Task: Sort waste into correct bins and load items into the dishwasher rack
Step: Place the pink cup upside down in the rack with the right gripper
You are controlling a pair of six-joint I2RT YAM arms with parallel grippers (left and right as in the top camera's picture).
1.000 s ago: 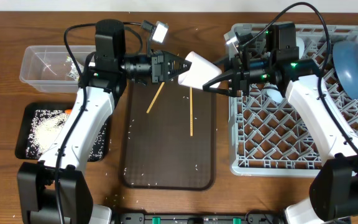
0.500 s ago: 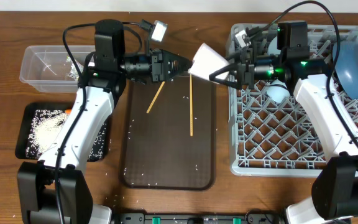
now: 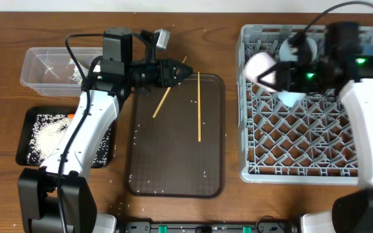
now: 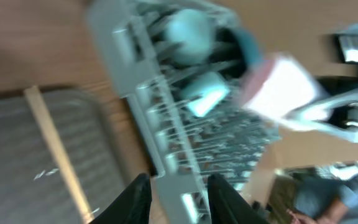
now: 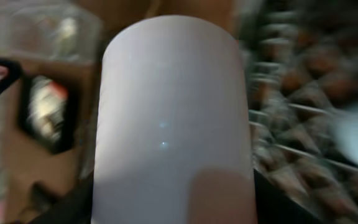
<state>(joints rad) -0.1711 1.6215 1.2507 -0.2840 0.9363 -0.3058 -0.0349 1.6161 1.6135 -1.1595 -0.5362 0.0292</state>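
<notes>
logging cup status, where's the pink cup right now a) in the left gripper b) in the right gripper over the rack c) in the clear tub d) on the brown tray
b: the pale pink cup sits in the right gripper above the grey rack, apart from the left gripper.

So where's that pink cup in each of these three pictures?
Overhead: the pink cup is right of centre near the top, over the upper left part of the rack.
Left wrist: the cup is blurred, right of centre, past the rack.
Right wrist: the cup fills the middle, with the rack at right.
Shared landmark: the grey rack.
</notes>
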